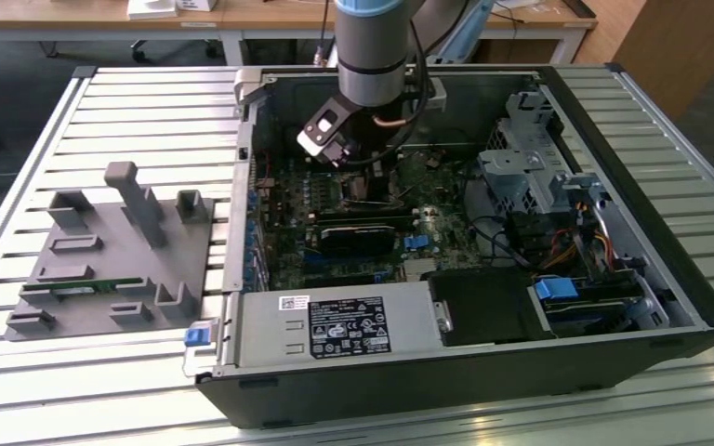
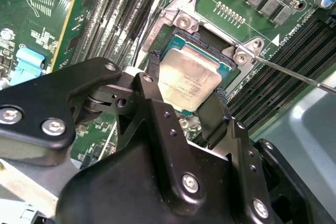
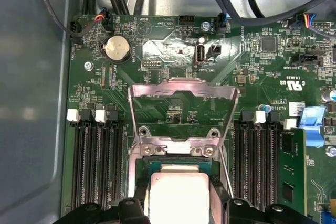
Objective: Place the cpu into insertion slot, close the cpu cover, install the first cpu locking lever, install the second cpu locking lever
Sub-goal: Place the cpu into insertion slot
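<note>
We find the gripper (image 2: 186, 80) low inside the open computer case (image 1: 456, 390), directly over the insertion slot (image 2: 185, 22). Its two black fingers (image 2: 211, 119) are fully open and stand at two opposite edges of the cpu (image 2: 188, 85), so the chip lies between the fingertips rather than to one side of them.

The cpu is close to square and we read no useful long axis. Its edges run parallel to the slot's metal rim. In both wrist views it lies flat within the outline of the slot. We cannot tell whether it is fully seated or lying just above the contacts.

The cpu cover (image 3: 152, 88) stands raised at the hinge side of the slot, apart from the chip. A locking lever (image 2: 294, 73) is swung out to one side, clear of the fingers.

Room is tight. Rows of memory slots (image 3: 97, 166) flank the slot on two sides of the green motherboard (image 3: 252, 72), just beside the fingers.
</note>
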